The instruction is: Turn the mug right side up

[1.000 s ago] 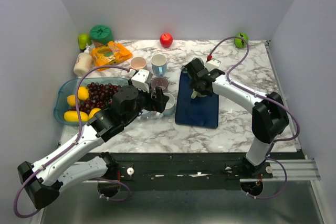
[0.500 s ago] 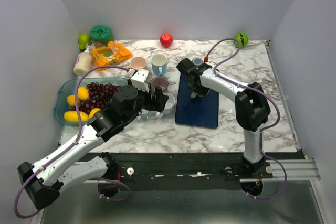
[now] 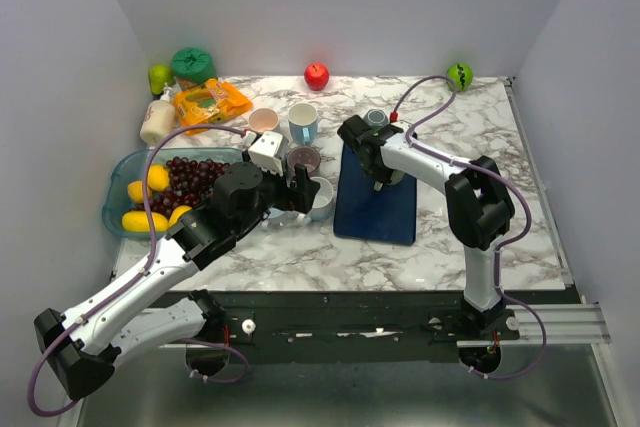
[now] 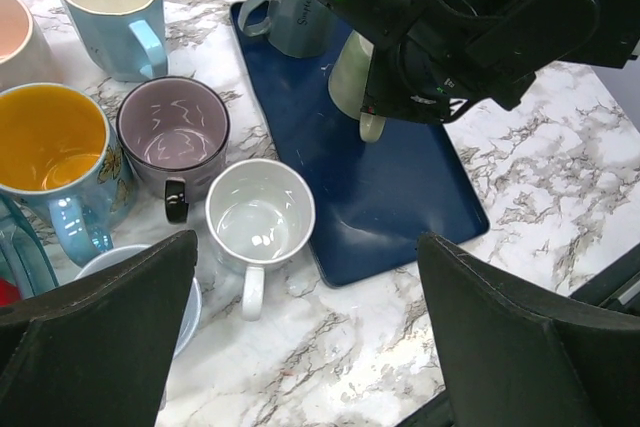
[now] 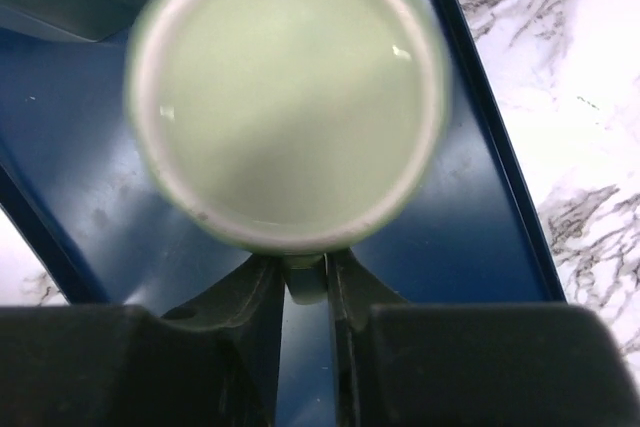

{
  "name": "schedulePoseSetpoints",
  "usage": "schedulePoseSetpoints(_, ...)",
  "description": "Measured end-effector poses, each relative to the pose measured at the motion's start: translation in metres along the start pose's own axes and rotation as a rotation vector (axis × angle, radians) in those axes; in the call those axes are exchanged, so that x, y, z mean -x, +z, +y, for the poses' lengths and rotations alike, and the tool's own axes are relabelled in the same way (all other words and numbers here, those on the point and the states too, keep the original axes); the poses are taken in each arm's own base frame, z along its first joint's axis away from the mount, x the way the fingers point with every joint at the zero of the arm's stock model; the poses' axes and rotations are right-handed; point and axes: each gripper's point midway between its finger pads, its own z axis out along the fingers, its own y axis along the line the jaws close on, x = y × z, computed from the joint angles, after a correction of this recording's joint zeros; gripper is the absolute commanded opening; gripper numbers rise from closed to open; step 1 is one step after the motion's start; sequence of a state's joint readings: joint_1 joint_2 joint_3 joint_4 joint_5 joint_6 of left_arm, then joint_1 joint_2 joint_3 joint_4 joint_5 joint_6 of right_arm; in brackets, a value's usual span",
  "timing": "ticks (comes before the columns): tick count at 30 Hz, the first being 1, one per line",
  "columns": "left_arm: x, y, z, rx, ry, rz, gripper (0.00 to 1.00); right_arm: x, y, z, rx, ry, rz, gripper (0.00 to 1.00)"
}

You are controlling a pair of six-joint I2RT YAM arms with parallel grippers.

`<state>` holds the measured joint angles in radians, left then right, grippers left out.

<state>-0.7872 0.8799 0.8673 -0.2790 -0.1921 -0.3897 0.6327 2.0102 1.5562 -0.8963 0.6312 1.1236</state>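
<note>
Right claw (image 5: 305, 282) pinches the handle of the green mug (image 5: 290, 97) (left claw (image 4: 315, 337) gapes empty above an empty white mug (image 4: 260, 219)).

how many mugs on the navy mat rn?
2: a pale green ceramic mug mid-mat, its handle between the right gripper fingers; a grey-blue mug at the navy mat far edge. The arm may hide more.

The only lettering shows in the left wrist view, on the grey-blue mug (image 4: 296, 17) at twelve o'clock on the blue mat (image 4: 400, 207). It is pale script that seems to begin with an S, the rest hidden. The print on the orange packet (image 3: 208, 102), at ten o'clock in the top view, is too small to read.
</note>
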Motion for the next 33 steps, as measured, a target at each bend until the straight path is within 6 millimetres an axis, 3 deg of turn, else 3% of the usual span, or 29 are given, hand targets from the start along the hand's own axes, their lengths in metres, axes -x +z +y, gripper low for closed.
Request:
schedulePoseSetpoints(2, 0.000, 0.000, 0.000, 0.001, 0.000, 0.000, 0.99, 0.001, 0.000, 0.001, 0.004, -0.009, -0.006, 0.03)
schedulePoseSetpoints(3, 0.000, 0.000, 0.000, 0.001, 0.000, -0.001, 0.99, 0.001, 0.000, 0.001, 0.005, -0.014, -0.006, 0.01)
schedulePoseSetpoints(15, 0.000, 0.000, 0.001, 0.001, -0.001, -0.001, 0.99, -0.001, -0.001, -0.011, 0.050, -0.061, -0.025, 0.01)
schedulePoseSetpoints(19, 0.000, 0.000, 0.000, -0.002, -0.003, 0.001, 0.99, 0.009, -0.029, -0.016, 0.175, -0.058, -0.037, 0.01)
schedulePoseSetpoints(23, -0.001, 0.002, -0.002, -0.014, -0.008, 0.009, 0.99, 0.032, -0.070, -0.012, 0.347, -0.032, -0.083, 0.01)
schedulePoseSetpoints(27, 0.003, 0.004, -0.007, -0.032, -0.019, 0.007, 0.99, 0.058, -0.121, -0.009, 0.543, -0.006, -0.143, 0.01)
schedulePoseSetpoints(33, 0.025, 0.002, -0.025, -0.102, -0.048, -0.041, 0.99, 0.095, -0.202, -0.012, 0.836, 0.018, -0.260, 0.01)
